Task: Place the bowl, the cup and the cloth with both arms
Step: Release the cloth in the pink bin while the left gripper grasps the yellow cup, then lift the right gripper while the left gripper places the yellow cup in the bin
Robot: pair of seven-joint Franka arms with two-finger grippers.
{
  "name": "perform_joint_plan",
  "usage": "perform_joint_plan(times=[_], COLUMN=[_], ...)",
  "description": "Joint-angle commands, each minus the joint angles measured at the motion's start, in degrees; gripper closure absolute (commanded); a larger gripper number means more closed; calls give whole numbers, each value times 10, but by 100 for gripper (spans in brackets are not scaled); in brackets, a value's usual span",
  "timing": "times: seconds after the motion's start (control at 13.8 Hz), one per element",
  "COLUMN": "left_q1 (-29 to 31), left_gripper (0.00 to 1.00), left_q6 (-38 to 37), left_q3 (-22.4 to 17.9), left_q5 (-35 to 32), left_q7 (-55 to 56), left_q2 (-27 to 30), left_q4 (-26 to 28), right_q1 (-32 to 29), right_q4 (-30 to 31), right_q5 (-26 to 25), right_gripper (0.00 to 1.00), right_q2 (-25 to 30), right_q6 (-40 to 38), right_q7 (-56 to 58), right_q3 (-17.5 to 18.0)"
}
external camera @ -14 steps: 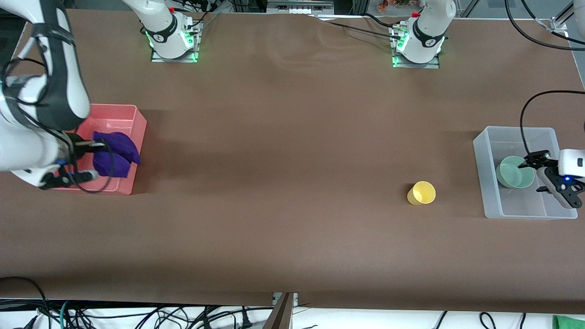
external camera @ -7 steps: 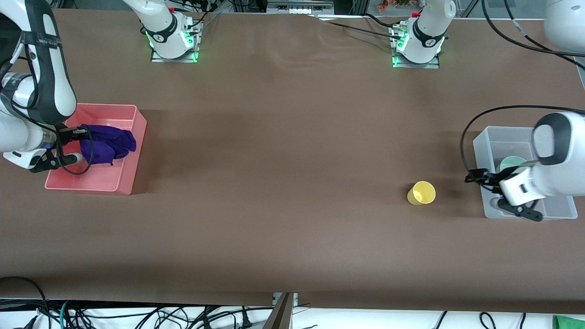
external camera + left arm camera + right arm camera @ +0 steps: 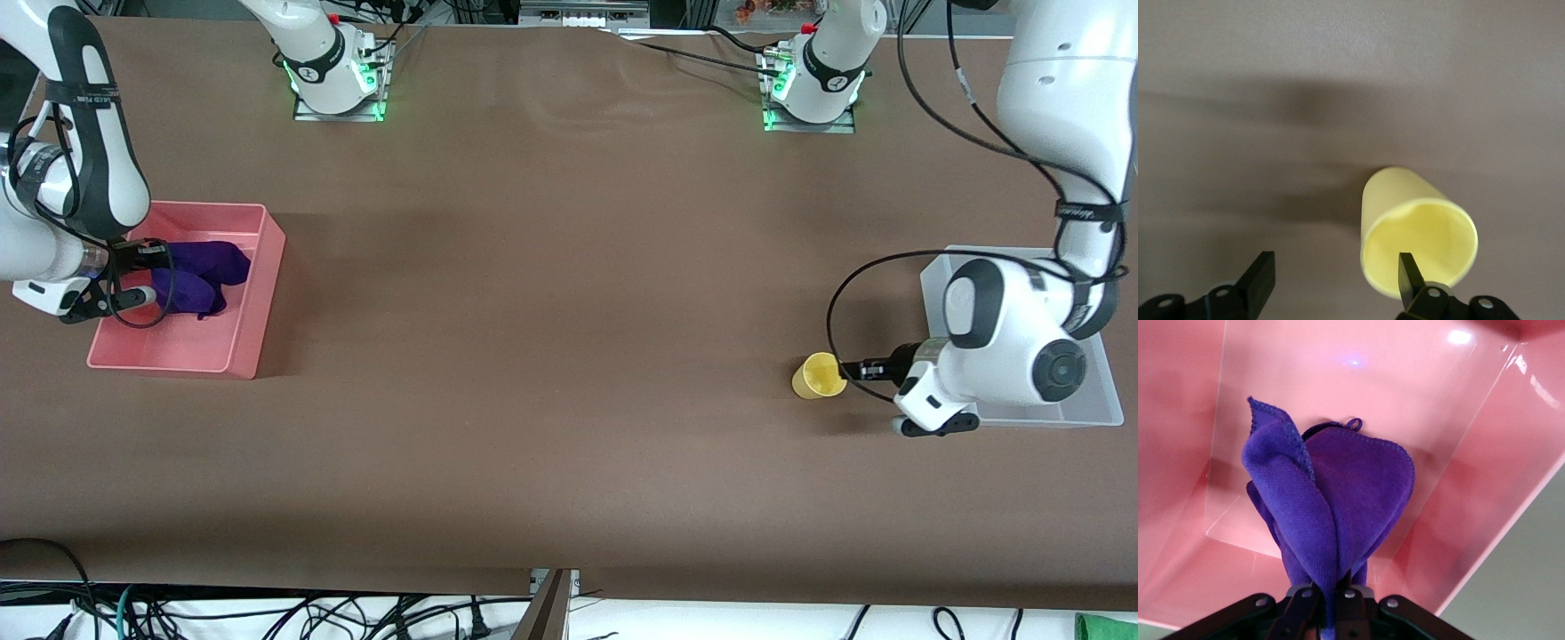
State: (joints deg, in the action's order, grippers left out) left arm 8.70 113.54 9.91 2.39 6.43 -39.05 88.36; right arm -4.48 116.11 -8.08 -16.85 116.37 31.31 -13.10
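Observation:
The yellow cup (image 3: 818, 376) sits on the brown table near the clear bin (image 3: 933, 277). My left gripper (image 3: 852, 367) is open beside the cup. In the left wrist view the cup's (image 3: 1418, 233) mouth faces the camera and one fingertip (image 3: 1408, 273) lies at its rim, while the gripper's (image 3: 1335, 280) gap is to one side of the cup. My right gripper (image 3: 153, 276) is shut on the purple cloth (image 3: 203, 271), which hangs into the pink bin (image 3: 260, 307). The right wrist view shows the gripper (image 3: 1335, 595), the cloth (image 3: 1338, 493) and the bin (image 3: 1358, 380). The bowl is hidden by the left arm.
The pink bin stands at the right arm's end of the table and the clear bin at the left arm's end. Both arm bases (image 3: 333, 71) (image 3: 813, 80) stand along the edge farthest from the front camera. Black cables loop around both wrists.
My left gripper has left the clear bin and moved to the yellow cup. My right gripper has carried the cloth lower into the pink bin.

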Motion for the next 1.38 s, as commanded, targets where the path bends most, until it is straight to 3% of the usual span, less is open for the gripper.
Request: perform_joint_plan(times=[0.0,0.07,0.51,0.65,0.8,1.16,1.31], left_q1=[-4,-19,-21,-19,-11,73,125], left_gripper=[88,100,100,100,100,100,100], left_q6=[24,26,12,-49,-109,-186,-156], left_q3=[-2,-3,-3,-8,-9,-14,-13], left_q5=[10,7,6,-5,-62,-226,-248], left_q7=[8,10,4,-7,-46,-295,-374], left_q2=[-12,-12,10,41,80,125,115], left_q4=[8,14,12,2,-6,-1,4], right_q1=[1,3,3,3,3,3,3], right_q4=[-4,-21,-184,-221,-257,-317,-319], right_q5=[5,21,61,82,77,80,76], right_gripper=[0,0,0,0,0,0,0], right_q2=[15,26,48,55,71,96,103], right_q6=[5,2,-173,-229,-265,-243,-250], right_q7=[-3,-2,-124,-187,-202,-205,-207], right_q3=[3,7,110,141,170,163,168])
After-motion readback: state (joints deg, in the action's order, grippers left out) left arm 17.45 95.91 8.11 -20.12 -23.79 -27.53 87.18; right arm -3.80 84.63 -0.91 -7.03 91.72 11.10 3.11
